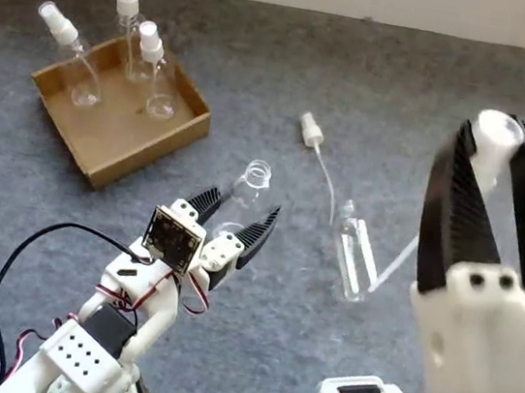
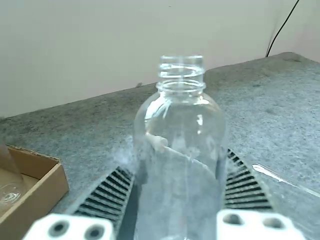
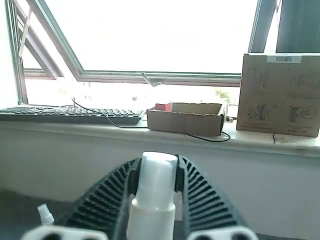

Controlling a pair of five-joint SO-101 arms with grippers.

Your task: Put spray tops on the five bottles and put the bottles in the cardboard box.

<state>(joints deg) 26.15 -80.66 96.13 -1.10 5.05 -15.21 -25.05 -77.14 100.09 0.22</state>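
My left fingers (image 1: 263, 224) are closed on one open bottle (image 1: 253, 182), which is held upright above the grey surface (image 1: 379, 66) with its threaded neck bare; from my left wrist it rises between the two ribbed fingers (image 2: 245, 187), which press against its sides. My right fingers (image 1: 466, 152) are raised well above the surface and pinch one spray top (image 1: 497, 132) narrowly between their tips, its thin tube hanging down below them. From my right wrist the white top (image 3: 155, 192) sits squarely between the two black fingers. Counting bottles, I make five. Three capped bottles (image 1: 81, 78), (image 1: 128, 36), (image 1: 158, 84) stand in the cardboard box (image 1: 141, 155) at the far left, the open one is in my left fingers, and a fifth bottle (image 1: 354, 256) lies on its side on the surface between my two arms. Spray tops also come to five: three on the bottles in the box, one in my right fingers, and one loose spray top (image 1: 311, 130) lying on the surface just beyond the fallen bottle, its tube trailing toward that bottle's neck.
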